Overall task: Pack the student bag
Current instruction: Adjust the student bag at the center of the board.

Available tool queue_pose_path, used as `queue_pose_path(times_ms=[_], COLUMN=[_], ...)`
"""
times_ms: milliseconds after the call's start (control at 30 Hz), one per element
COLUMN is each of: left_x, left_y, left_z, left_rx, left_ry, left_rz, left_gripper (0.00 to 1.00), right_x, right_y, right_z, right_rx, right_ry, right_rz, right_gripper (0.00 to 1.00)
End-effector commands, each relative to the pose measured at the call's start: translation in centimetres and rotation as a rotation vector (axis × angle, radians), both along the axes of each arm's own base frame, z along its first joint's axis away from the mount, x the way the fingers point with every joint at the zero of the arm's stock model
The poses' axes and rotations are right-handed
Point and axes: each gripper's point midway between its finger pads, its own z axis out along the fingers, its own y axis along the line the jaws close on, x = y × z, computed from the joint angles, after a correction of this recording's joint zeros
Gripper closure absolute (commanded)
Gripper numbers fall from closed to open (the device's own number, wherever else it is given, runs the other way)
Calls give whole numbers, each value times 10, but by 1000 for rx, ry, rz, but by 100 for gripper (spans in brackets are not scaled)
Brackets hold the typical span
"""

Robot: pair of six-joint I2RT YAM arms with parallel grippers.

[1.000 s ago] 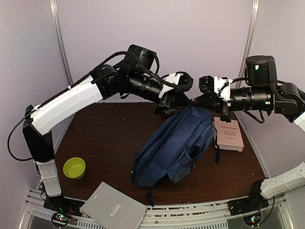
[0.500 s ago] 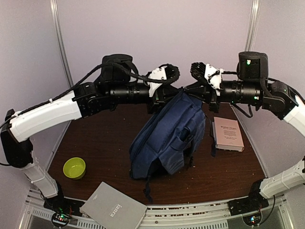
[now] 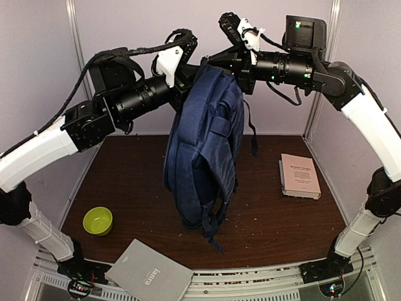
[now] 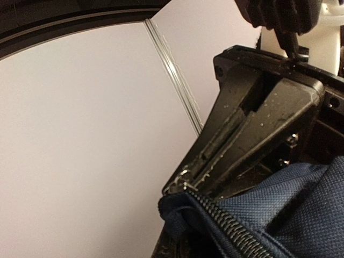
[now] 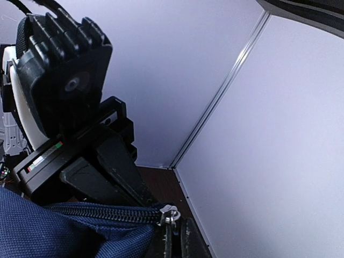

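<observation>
The dark brown table [image 3: 131,182] fills the floor of the pale-walled booth. Over it the two arms rise high and lean in toward each other, the left arm [image 3: 56,147] from the left and the right arm [image 3: 369,122] from the right, meeting near the back wall.

Between them hangs the backpack [image 3: 203,144], navy blue, long and slack. Its top is held up where the arms meet and its body drops straight down over the middle of the table. Dark straps dangle from its lower end toward the near edge. I cannot tell whether its bottom rests on the tabletop or hangs just clear of it.

A flat grey notebook [image 3: 149,274] lies at the near edge, left of centre, partly over the metal rail. A pale pink book [image 3: 299,175] lies flat on the right side of the table, well apart from the backpack. A small lime-green bowl [image 3: 98,221] sits on the left side, near the front.

The left gripper [image 5: 152,202] has its jaws pressed together on the fabric edge at the top of the backpack, beside the zip. The right gripper [image 4: 183,184] faces it tip to tip, jaws also pressed together, pinching that same top edge right at the small metal zip pull [image 5: 171,215].
</observation>
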Motion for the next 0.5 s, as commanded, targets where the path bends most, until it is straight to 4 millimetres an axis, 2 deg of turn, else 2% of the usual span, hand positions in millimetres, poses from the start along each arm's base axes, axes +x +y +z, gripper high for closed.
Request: queue_pose_path(times_ms=[0,100,167,233,300,367,467], left_x=[-101,-125,-136,-138,-133,-116,-88], left_y=[-25,-28,-23,-6,12,29,53], left_z=[38,35,27,23,18,8,-1], left_rx=[-105,-57,-30,-34,-28,13,55], left_ry=[-120,-149,-124,-93,-68,-52,-32], left_rz=[-242,-258,-306,-306,-254,-139,0], left_gripper=[100,100,100,100,100,100,100], right_x=[-59,-65,-73,-83,-87,-94,-91], right_y=[-79,-85,-82,-79,-71,-72,-74], right_z=[179,170,151,124,81,49,9], right_rx=[548,516,430,324,216,154,97], right_ry=[-378,-361,-334,-306,-248,-210,-166], right_rz=[30,89,150,202,252,280,256], right_gripper=[100,100,100,100,100,100,100])
